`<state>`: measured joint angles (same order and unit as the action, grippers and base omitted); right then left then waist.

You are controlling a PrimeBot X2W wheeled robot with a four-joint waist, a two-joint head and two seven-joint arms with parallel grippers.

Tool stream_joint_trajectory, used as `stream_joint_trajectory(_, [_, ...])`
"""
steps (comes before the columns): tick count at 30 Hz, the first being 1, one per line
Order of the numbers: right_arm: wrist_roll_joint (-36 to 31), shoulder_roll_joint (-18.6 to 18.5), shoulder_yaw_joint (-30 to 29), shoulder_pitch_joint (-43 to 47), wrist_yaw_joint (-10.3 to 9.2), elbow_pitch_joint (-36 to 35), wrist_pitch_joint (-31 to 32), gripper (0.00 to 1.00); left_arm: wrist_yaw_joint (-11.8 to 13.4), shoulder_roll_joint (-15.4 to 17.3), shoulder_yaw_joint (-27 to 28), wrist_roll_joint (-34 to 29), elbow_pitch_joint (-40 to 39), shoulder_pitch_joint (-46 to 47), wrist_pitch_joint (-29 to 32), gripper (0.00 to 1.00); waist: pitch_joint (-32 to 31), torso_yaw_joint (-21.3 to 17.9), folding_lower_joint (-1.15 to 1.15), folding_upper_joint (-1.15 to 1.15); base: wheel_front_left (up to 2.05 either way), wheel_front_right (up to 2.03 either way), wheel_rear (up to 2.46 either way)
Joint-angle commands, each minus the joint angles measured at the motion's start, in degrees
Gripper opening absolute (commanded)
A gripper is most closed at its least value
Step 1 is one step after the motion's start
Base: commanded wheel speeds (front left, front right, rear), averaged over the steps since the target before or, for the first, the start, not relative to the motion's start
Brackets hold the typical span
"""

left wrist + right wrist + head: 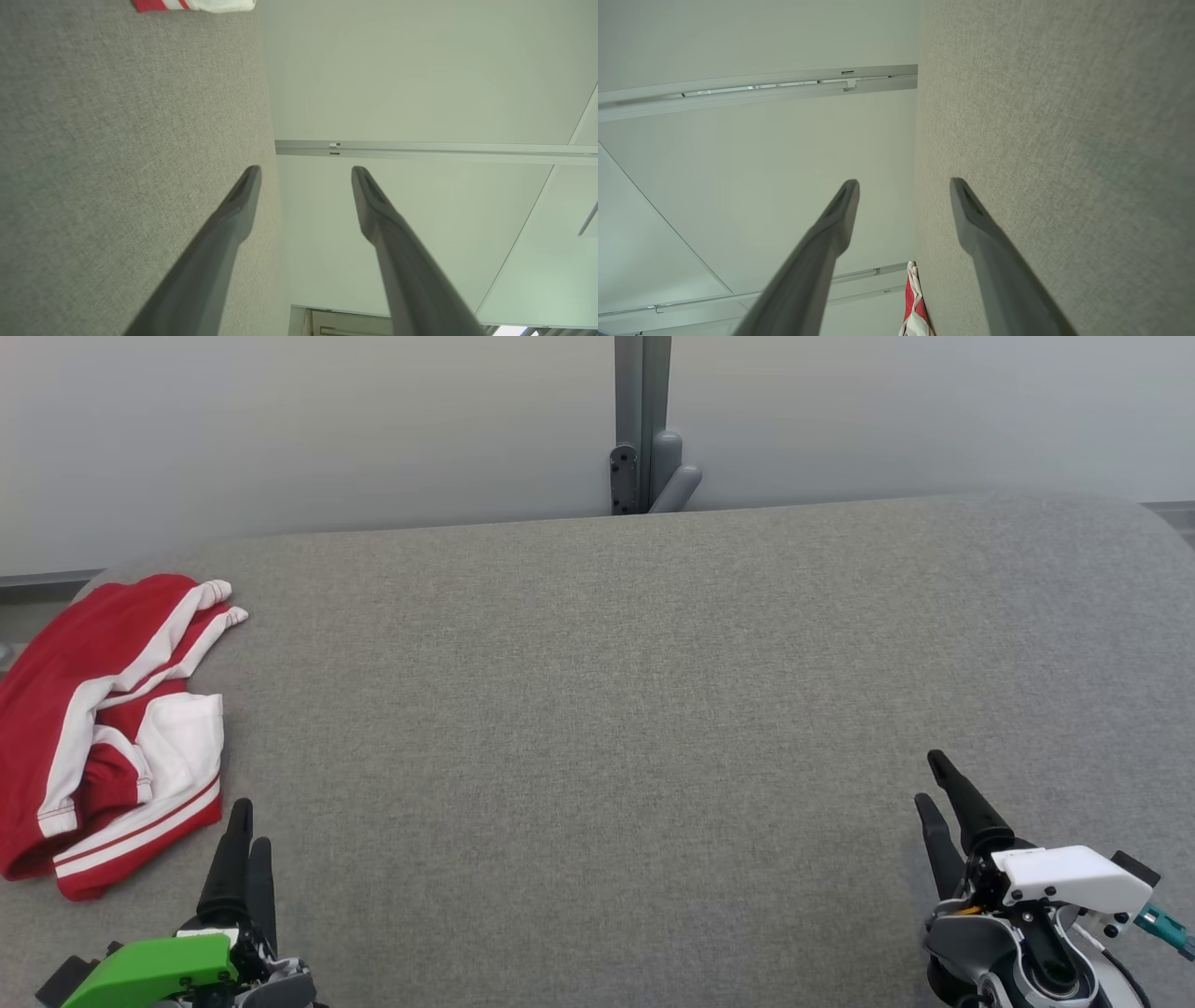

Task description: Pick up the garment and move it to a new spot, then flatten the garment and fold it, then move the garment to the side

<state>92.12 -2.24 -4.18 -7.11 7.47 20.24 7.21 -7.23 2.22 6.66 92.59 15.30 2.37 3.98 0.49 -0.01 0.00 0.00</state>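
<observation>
Starting at the left, you have the garment (pixel 103 728) bunched at the far-left side of the surface (pixel 597 709), red with white bands, and part of it runs past the head view's left edge. Its long axis runs roughly from the near side toward the far side, leaning a little rightward at the far end. Its near corner, a red hem with white stripes, lies just ahead and to the left of the left pincer (pixel 250 821). The tips are close beside the cloth but not touching it. That pincer stands open, with a clear gap between its fingers in the left wrist view, and it grips nothing.

Past the bare middle of the surface sits the right pincer (pixel 927 778), likewise spread and empty, well apart from the garment.

So your left arm is much the nearer one. I judge the pick calls for a short reach forward and leftward onto the striped hem. The cloth lies in loose layers, so a pinch may catch only the top one.
</observation>
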Motion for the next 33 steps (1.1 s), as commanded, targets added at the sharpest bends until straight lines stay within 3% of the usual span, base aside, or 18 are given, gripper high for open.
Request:
stream_joint_trajectory(1, [0.2,-0.2,0.6,-0.8,0.0,-1.4,-0.7,1.0,-0.1,0.3,-0.5,-0.2,-1.3,0.9,-0.5,1.0,0.0,0.0,0.0,0.0,0.0,0.0,0.0])
stream_joint_trajectory(9, [-3.2,-0.3,1.8,-0.1,0.0,-2.4,-3.2,1.0,-0.1,0.7,-2.0,-4.4,-2.2,0.6,-2.8,1.0,-0.2,-0.1,0.0,0.0,0.0,0.0,0.0])
stream_joint_trajectory(33, [-35.7,-0.5,6.6,1.9,0.01,-8.7,-9.2,1.0,-0.1,0.5,-5.5,-36.5,-6.6,-0.6,-8.0,1.0,-0.4,-0.4,0.0,0.0,0.0,0.0,0.0])
